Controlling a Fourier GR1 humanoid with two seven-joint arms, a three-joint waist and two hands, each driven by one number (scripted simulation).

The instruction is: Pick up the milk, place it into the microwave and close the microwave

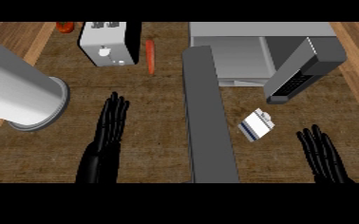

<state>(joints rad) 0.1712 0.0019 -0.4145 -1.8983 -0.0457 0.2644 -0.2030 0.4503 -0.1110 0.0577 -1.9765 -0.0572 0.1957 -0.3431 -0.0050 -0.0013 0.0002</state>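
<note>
At lower right of the frame, the open, empty right hand (324, 156) risks toppling the nearby milk (256, 125) while grasping.

1. The wooden counter (157, 118) carries everything.
2. The milk (256, 125) stands upright near the microwave (242, 52).
3. A toaster (108, 42), carrot (150, 56) and possibly a tomato (65, 26) sit at the back.
</note>
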